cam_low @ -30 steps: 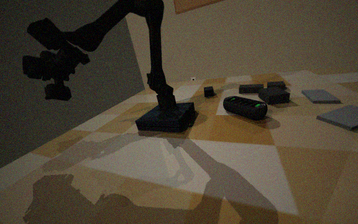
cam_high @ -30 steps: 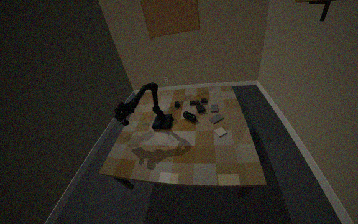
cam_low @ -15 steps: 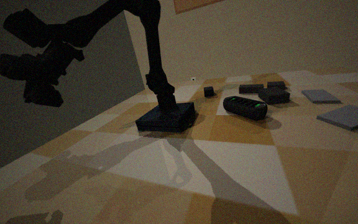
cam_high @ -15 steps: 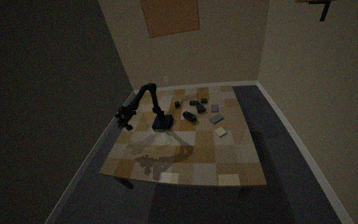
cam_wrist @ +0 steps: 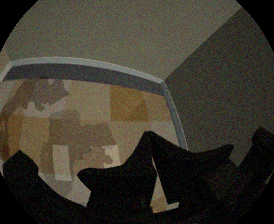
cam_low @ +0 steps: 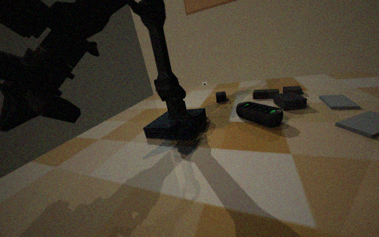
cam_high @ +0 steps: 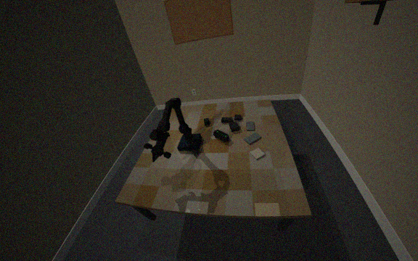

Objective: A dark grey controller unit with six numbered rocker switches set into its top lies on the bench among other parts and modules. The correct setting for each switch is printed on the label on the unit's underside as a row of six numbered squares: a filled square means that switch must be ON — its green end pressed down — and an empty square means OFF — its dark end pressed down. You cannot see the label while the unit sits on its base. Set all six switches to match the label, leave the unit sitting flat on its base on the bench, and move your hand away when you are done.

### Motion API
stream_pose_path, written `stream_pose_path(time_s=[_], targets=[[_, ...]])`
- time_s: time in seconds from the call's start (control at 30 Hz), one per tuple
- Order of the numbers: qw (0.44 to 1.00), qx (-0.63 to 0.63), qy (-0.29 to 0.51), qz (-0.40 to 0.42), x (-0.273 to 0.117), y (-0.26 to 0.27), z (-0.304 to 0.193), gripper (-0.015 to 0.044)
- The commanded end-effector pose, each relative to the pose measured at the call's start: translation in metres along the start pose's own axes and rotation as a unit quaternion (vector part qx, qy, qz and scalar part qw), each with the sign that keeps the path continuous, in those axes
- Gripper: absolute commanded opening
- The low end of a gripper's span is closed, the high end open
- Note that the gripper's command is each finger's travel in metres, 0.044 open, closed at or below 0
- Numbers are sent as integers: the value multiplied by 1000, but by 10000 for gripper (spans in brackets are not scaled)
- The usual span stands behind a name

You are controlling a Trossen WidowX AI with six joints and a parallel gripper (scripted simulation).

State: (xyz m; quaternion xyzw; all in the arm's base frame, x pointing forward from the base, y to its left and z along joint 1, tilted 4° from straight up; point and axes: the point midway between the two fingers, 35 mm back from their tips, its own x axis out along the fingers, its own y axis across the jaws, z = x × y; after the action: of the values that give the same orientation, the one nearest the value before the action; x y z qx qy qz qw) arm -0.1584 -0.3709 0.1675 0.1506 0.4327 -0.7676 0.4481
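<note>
The dark controller unit [cam_high: 221, 135] [cam_low: 259, 114] sits on the bench [cam_high: 238, 181] [cam_low: 255, 171], to the right of the arm's base, with its switch side up. Green shows at several spots along its top; the single switch settings are too small and dark to read. Its underside label is hidden. My gripper [cam_high: 154, 159] [cam_low: 4, 126] [cam_wrist: 148, 133] is shut and empty, its fingertips meeting in the wrist view. It hangs in the air on the far side of the arm's base from the unit, well away from it. The unit is not visible in the wrist view.
Dark blocks [cam_high: 234, 126] [cam_low: 290, 101] stand behind the unit, and a small dark cube [cam_high: 207, 122] [cam_low: 221, 97] stands behind it to the left. Flat grey plates [cam_high: 252, 138] [cam_low: 368, 123] and a pale square [cam_high: 257, 154] lie to its right. The arm's base [cam_low: 193, 120] is left of it.
</note>
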Motion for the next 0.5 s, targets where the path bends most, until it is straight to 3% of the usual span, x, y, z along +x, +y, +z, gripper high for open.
stream_pose_path(time_s=[0.0,0.47], targets=[[999,-10,-8,42,-7,39,14,0],[975,-63,-19,210,-78,199,44,0]])
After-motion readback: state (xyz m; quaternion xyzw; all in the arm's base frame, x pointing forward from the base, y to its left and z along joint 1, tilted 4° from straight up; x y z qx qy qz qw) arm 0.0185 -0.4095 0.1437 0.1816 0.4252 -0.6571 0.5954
